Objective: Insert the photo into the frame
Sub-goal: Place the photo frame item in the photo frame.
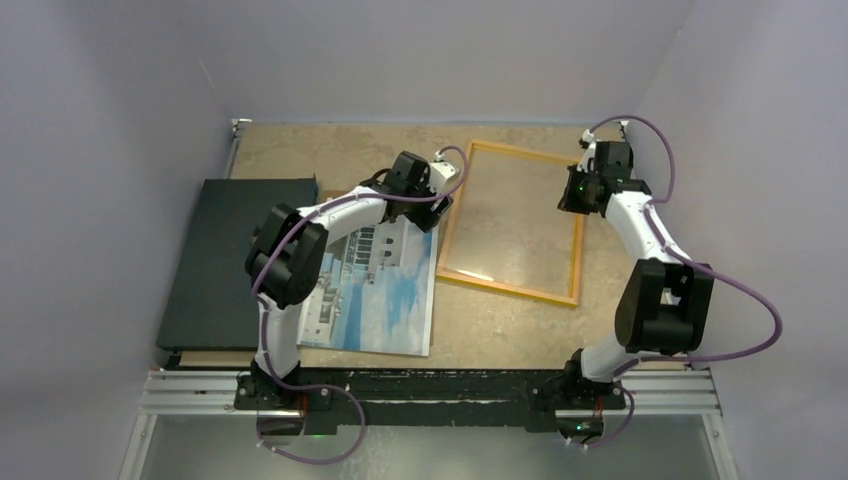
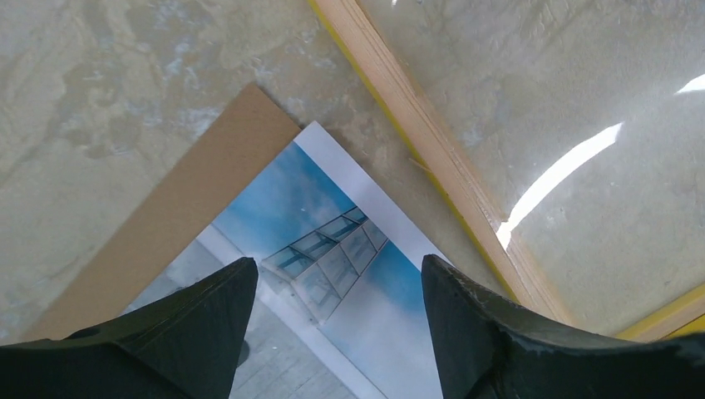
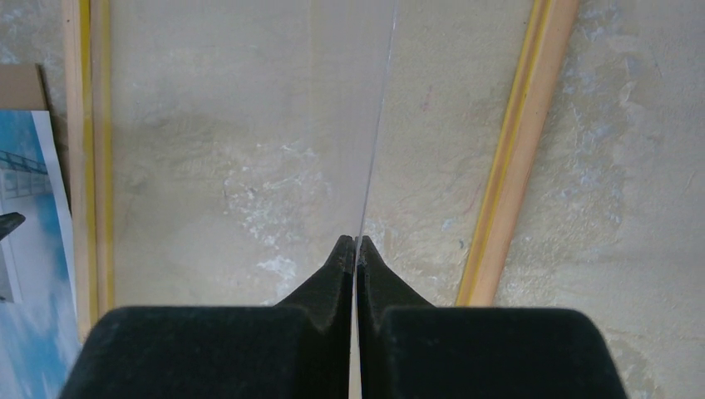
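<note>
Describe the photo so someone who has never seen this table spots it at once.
On the beige table, look left of the yellow-orange frame. The photo lies there face up on a brown board whose corner peeks out. It alone shows a picture, a pale building against blue sky; the black panel further left is plain.

Under the left end effector [image 2: 337, 263] the photo [image 2: 366, 324] is smooth paper with a light sheen. The board [image 2: 183, 199] beneath it is matt brown cardboard. To its right, the frame [image 2: 432, 158] is bare pale wood with a yellow painted edge. The pane [image 2: 574, 158], pinched in the right end effector [image 3: 357, 243], is clear and glossy. Both end effectors look like matt black plastic. The bench [image 2: 125, 75] is mottled, rough and stone-like.
</note>
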Robot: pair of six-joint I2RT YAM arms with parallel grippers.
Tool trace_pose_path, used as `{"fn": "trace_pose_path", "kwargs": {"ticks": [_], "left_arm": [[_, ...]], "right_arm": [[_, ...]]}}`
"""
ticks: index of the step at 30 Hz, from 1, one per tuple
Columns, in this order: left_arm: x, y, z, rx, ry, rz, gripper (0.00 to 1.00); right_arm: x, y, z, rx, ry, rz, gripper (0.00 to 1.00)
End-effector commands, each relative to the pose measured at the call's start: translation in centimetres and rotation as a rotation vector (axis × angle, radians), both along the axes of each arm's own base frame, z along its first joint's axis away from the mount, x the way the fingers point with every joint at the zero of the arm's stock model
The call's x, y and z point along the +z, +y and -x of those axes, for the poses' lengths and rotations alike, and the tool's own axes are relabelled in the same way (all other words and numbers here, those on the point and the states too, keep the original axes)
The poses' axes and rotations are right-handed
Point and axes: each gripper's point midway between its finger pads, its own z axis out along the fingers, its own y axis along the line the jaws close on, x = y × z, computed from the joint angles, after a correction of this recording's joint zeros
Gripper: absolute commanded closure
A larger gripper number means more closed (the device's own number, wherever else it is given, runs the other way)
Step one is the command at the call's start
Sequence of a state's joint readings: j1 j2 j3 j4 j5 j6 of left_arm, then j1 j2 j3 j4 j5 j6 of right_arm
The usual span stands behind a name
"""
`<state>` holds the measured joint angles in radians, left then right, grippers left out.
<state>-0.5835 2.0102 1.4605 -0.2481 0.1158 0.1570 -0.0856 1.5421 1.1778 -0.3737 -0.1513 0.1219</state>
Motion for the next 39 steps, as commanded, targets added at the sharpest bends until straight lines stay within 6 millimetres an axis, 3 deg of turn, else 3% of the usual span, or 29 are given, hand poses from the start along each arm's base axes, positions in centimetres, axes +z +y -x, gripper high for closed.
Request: {"fn": "trace_pose_path", "kwargs": {"ticks": [1,7,19,27,39], "left_arm": [[-0.8,-1.2,0.1,-0.035,0.002,0.035,0.30],[-1.1,-1.8,0.7,-0.068,-0.015,0.018,0.32],[-1.3,-2.7,1.3,-0.097,-0.053,-0.025,0.34],[-1.4,-2.6,1.0,-0.090,-0.056,-0.030,0.35],[-1.5,-2.9,1.0,-0.098,-0.064,-0.045,0.37]], "right_arm": [[0.6,0.0,-0.7,0.075,0.003,0.036,1.00],[0.3,-0.2,-1.5,0.096,0.016,0.052,1.00],[-0.6,-0.7,-1.3,0.086,0.057,0.075,1.00],[-1.5,-2.3,-1.9,0.037,0.096,0.140,1.00],[-0.7,-1.0,-2.1,0.079,0.039,0.089,1.00]]}}
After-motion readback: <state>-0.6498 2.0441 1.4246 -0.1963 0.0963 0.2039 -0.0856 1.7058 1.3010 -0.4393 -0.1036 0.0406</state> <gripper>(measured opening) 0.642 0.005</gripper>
